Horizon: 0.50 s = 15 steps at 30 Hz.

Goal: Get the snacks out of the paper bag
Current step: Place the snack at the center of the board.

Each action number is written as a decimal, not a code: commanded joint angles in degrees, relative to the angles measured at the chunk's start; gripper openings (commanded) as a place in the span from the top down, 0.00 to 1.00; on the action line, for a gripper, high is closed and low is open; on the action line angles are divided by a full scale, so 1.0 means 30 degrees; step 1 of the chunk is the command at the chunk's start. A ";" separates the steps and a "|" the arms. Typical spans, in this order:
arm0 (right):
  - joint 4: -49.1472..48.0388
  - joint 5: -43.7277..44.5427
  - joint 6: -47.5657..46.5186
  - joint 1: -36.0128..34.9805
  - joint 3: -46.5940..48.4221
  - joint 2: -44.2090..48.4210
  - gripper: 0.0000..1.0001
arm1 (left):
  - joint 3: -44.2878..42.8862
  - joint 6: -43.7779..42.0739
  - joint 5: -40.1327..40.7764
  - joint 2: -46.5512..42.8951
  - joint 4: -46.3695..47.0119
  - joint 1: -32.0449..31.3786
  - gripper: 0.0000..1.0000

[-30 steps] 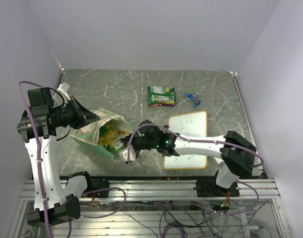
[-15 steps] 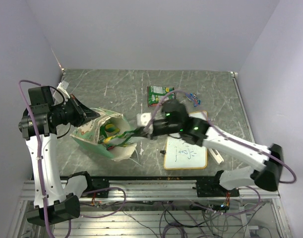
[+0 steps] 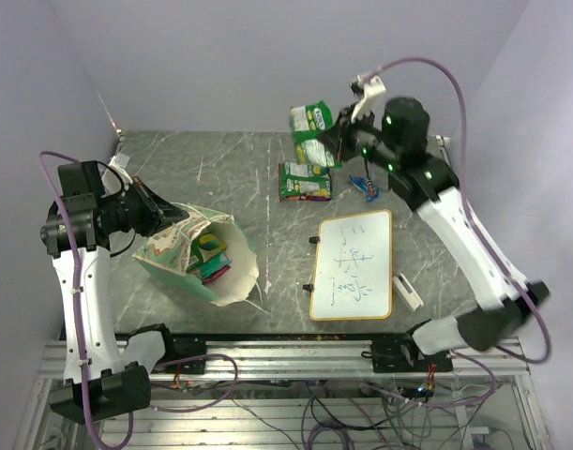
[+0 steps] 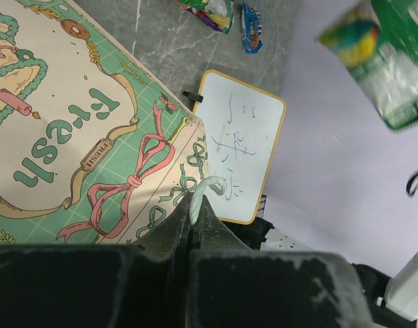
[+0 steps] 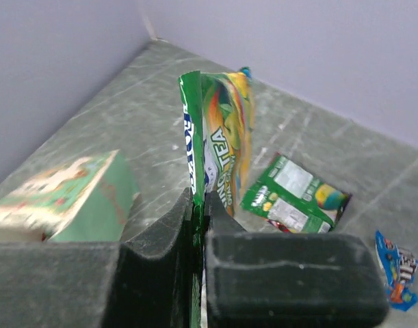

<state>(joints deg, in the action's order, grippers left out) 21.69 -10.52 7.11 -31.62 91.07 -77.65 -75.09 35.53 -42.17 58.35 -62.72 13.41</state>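
The paper bag lies on its side at the left, mouth facing right, with green and red packets inside. My left gripper is shut on the bag's white string handle; the bag's patterned panel fills the left wrist view. My right gripper is shut on a green snack packet and holds it high above the far table; the packet hangs from the jaws in the right wrist view. Another green packet and blue wrapped candy lie on the table.
A whiteboard with writing lies right of the bag. A small white eraser block lies by its right edge. Walls close the table at the back and sides.
My right arm has pulled out of the bag's mouth and swung up and to the far right, carrying a green packet. The left gripper still holds the handle.
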 commanded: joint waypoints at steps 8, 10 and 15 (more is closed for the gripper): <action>0.2138 -0.3602 0.5484 0.4313 0.6298 -0.9729 1.00 | -0.0584 -0.0330 0.0446 -0.0157 -0.0193 -0.0046 0.93; 0.2065 -0.4432 0.5749 0.4327 0.7296 -1.0842 1.00 | -0.0627 -0.0292 0.0425 -0.0144 -0.0203 -0.0045 0.93; 0.0756 -0.6211 0.7373 0.4381 0.7206 -1.2239 1.00 | -0.0973 -0.0699 0.0576 0.0024 -0.0709 -0.0058 0.93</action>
<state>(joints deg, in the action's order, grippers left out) 29.04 -21.80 23.57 -18.46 110.26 -114.24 -75.50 34.94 -41.15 58.35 -63.55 13.41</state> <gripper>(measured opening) 0.029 0.072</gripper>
